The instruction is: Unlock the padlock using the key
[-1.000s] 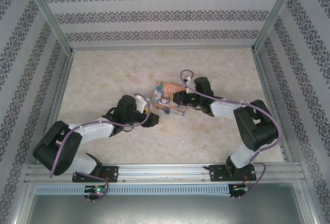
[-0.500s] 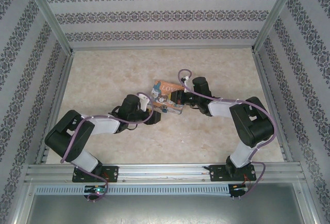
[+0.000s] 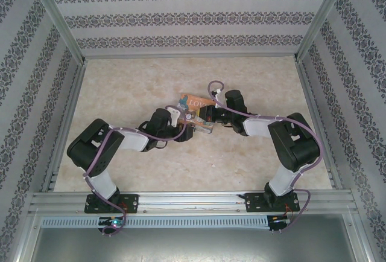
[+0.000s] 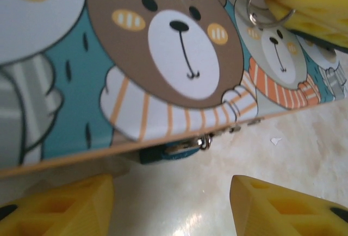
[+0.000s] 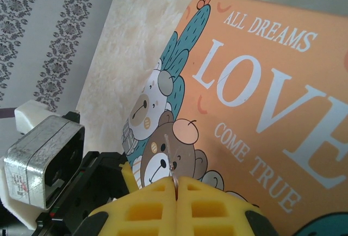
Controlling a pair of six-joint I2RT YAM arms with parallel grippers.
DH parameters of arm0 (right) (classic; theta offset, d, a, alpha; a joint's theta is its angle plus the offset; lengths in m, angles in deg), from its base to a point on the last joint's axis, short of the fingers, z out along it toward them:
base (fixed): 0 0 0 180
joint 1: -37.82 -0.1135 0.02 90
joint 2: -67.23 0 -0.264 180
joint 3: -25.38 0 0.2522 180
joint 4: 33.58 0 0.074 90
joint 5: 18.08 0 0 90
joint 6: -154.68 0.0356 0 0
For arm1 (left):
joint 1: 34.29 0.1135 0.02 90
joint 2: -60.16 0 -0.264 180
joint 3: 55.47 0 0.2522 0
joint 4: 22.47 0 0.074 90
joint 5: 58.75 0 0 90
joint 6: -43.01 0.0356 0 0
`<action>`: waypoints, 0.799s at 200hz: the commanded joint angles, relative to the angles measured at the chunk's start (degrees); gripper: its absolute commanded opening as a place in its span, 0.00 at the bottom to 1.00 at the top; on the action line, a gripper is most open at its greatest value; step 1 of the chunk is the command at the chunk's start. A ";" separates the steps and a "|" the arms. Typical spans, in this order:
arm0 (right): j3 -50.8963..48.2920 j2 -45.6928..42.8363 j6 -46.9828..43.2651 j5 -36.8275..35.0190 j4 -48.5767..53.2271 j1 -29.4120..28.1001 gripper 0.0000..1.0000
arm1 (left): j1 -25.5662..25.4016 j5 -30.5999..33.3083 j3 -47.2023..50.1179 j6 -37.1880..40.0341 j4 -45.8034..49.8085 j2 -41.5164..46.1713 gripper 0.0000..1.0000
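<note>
Padlock (image 4: 166, 153) location: lower centre of the left wrist view, hanging at the tin's (image 4: 179, 56) lower edge, teal body low against the table (image 4: 304, 149) and partly hidden beneath that edge. The keyhole cannot be made out.

Left gripper (image 4: 171, 195): released. Its yellow fingers (image 4: 65, 209) stand well apart at the lower left and lower right of the same view, with nothing between them; the padlock sits just beyond the gap.

Right gripper (image 5: 176, 184): clenched on the key (image 5: 174, 168), a thin metal sliver protruding between the pressed-together pads at the lower centre of the right wrist view. A key ring (image 4: 255, 7) dangles beside this gripper at the upper right of the left wrist view.

Step in hand, as judged: secure the padlock body with the left gripper so the key can be presented.

1. Advance the left gripper until the teal body, not the tin's edge or the hasp (image 4: 204, 141), lies between the fingers.
2. Grip the body by its sides; leave the keyhole face free.
3. Close gently: the padlock is small and likely to swivel or slip.
4. Turn the keyhole toward the right gripper before the key approaches.
5. Align the key with the keyhole axis; a skewed approach may push the padlock away.

Caution: the tin may slide if nudged.
</note>
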 commanded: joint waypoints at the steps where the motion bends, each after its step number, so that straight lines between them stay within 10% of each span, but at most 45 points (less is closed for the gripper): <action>1: -1.11 4.16 0.19 -1.13 7.45 -1.37 0.00 | -0.75 -0.14 -2.35 -0.67 -3.94 -2.16 0.57; 160: 0.05 4.91 0.18 -0.03 7.88 -1.32 0.00 | -3.77 -0.68 -6.02 -4.99 -5.07 -7.49 0.46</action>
